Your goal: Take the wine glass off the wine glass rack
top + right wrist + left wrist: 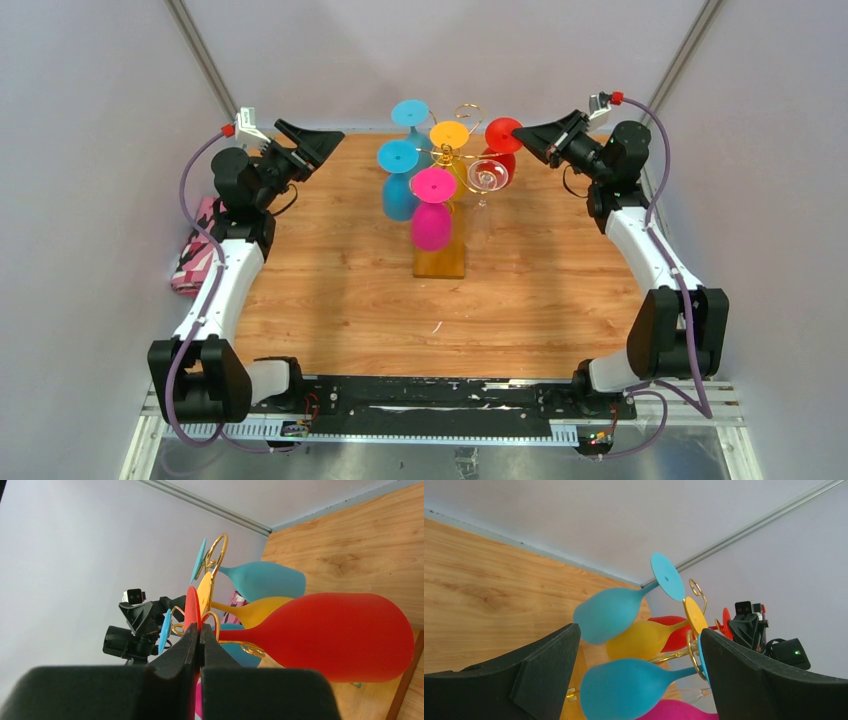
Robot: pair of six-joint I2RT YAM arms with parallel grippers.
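The wine glass rack (455, 160) is thin gold wire on an amber base (440, 258) at the table's back middle. A red wine glass (503, 133) hangs upside down on its right arm, the stem still in the gold loop (214, 622). My right gripper (522, 136) is shut on the edge of the red glass's round foot (191, 605); its bowl (340, 635) shows to the right. My left gripper (322, 142) is open and empty, to the left of the rack. In the left wrist view (639, 630) a blue glass (629, 690) hangs in front of its jaws.
Two blue glasses (400, 185), a yellow one (449, 135), a magenta one (432, 215) and a clear one (487, 177) also hang on the rack. A pink patterned cloth (195, 255) lies off the table's left edge. White walls stand close behind.
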